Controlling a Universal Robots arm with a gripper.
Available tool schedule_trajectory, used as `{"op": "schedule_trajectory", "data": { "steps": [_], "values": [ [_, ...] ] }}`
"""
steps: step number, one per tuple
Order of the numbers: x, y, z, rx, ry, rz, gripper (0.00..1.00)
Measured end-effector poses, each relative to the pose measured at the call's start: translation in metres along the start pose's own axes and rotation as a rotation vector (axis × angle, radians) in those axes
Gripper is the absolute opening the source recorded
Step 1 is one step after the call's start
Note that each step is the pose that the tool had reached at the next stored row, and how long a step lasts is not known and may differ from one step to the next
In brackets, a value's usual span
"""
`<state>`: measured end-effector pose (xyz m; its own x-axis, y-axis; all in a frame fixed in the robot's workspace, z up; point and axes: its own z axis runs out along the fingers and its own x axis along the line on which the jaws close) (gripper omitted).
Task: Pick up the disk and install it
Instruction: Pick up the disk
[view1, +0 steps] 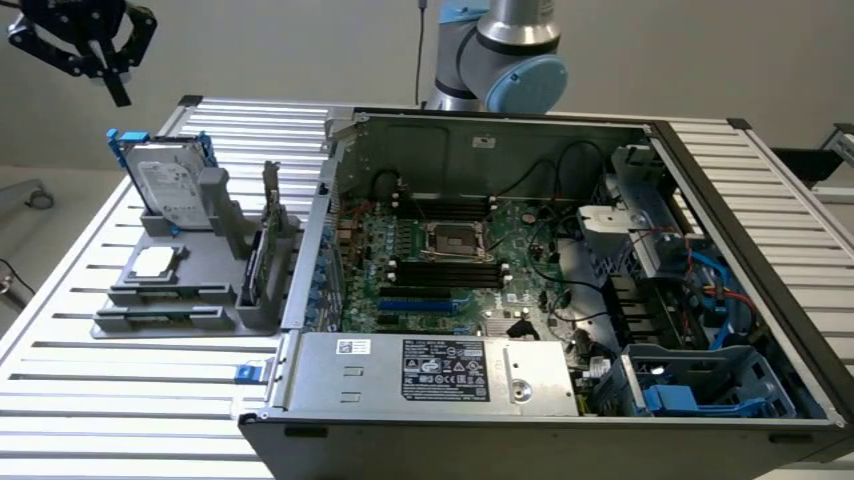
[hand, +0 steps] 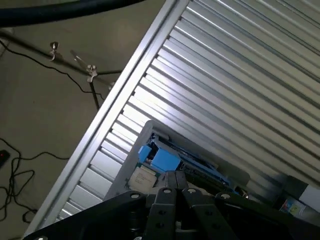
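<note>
Fingers (view1: 118, 90) closed, empty, above upright disk (view1: 171, 185), open computer case (view1: 534, 135) alongside, cables (hand: 30, 156) on floor (hand: 40, 115)

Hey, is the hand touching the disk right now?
Apart. The exterior view shows the hand hanging in the air above the upright disk, with open space plainly between them.

Exterior high oblique, wrist downward, sharing table (view1: 127, 395)

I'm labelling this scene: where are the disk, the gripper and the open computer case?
disk (view1: 170, 183), exterior view, on its white label.
gripper (view1: 118, 92), exterior view, at the tips of its shut fingers.
computer case (view1: 514, 138), exterior view, on its inner back wall.
</note>
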<state>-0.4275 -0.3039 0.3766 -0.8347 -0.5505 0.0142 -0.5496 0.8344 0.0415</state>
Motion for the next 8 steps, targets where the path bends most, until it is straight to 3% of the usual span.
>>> {"op": "schedule_trajectory", "data": {
  "steps": [8],
  "values": [
    [0.0,0.0,0.001,0.0021,0.006,-0.144,0.11]
  ]
}}
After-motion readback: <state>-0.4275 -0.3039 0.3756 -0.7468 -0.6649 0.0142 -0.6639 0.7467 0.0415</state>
